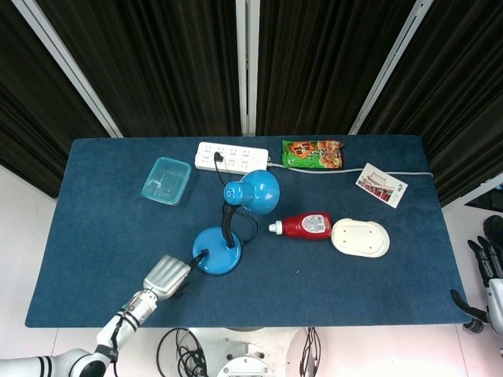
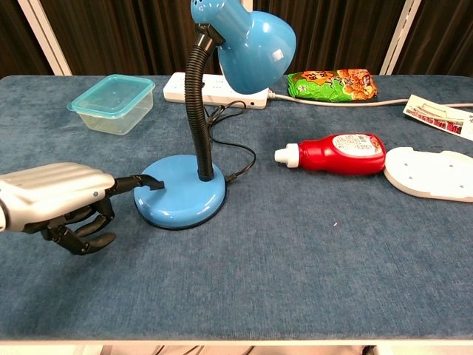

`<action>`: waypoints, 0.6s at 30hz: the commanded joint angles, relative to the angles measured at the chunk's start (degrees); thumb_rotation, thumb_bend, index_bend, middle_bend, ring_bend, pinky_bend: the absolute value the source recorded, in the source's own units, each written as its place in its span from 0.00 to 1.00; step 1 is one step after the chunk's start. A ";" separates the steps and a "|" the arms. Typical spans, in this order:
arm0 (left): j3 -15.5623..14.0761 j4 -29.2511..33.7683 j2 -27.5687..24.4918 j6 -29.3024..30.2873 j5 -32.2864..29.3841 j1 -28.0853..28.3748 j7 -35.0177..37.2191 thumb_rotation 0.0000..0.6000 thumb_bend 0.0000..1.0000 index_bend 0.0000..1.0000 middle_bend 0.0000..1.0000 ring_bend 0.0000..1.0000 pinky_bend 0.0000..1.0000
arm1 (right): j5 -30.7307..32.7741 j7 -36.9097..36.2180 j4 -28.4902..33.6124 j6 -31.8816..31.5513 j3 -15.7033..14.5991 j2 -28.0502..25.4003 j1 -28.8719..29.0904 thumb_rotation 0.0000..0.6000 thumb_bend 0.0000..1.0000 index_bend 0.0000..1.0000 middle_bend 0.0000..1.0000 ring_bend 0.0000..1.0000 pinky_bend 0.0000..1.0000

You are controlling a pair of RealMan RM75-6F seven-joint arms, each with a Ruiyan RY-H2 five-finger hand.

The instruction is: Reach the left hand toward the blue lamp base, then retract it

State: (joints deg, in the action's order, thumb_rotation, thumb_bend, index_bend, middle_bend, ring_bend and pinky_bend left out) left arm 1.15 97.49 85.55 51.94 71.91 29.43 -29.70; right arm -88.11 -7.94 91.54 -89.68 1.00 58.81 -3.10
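Note:
The blue desk lamp stands mid-table, its round base (image 1: 216, 261) (image 2: 181, 198) flat on the blue cloth and its shade (image 1: 256, 191) (image 2: 247, 37) on a black gooseneck. My left hand (image 1: 167, 276) (image 2: 60, 194) lies at the base's left front edge. One finger (image 2: 140, 180) is stretched out and touches the top of the base by the small black switch, while the others curl under the palm and hold nothing. My right hand (image 1: 491, 271) shows only in the head view, at the far right beyond the table edge, fingers apart and empty.
A clear plastic box (image 1: 166, 181) (image 2: 112, 102) sits back left, and a white power strip (image 1: 232, 157) holds the lamp's cord. A ketchup bottle (image 1: 306, 226) (image 2: 340, 153) and a white oval dish (image 1: 361, 238) lie right of the lamp. A snack bag (image 1: 313, 153) and a card (image 1: 381, 185) lie further back.

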 commanded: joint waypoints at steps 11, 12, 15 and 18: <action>-0.84 0.09 0.00 0.74 -2.28 1.39 -0.80 1.00 0.45 0.00 0.79 0.84 0.91 | 0.22 -0.13 -0.29 0.21 -0.01 0.16 -0.06 1.00 0.18 0.00 0.00 0.00 0.00; -0.94 0.09 0.03 0.78 -2.53 1.49 -0.85 1.00 0.45 0.00 0.79 0.84 0.91 | 0.28 -0.15 -0.33 0.26 0.00 0.17 -0.06 1.00 0.18 0.00 0.00 0.00 0.00; -1.24 -0.05 0.16 1.16 -2.91 1.56 -0.85 1.00 0.45 0.00 0.79 0.84 0.91 | 0.34 -0.21 -0.47 0.39 0.00 0.23 -0.02 1.00 0.18 0.00 0.00 0.00 0.00; -1.49 0.06 0.09 1.43 -3.58 1.56 -0.67 1.00 0.45 0.01 0.79 0.84 0.91 | 0.39 -0.25 -0.65 0.54 0.00 0.32 0.03 1.00 0.18 0.00 0.00 0.00 0.00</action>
State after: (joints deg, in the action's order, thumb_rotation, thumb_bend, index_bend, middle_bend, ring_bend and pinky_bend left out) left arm -0.28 97.51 85.66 53.29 68.47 30.99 -30.44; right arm -87.73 -8.18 90.90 -89.15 1.00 59.13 -3.08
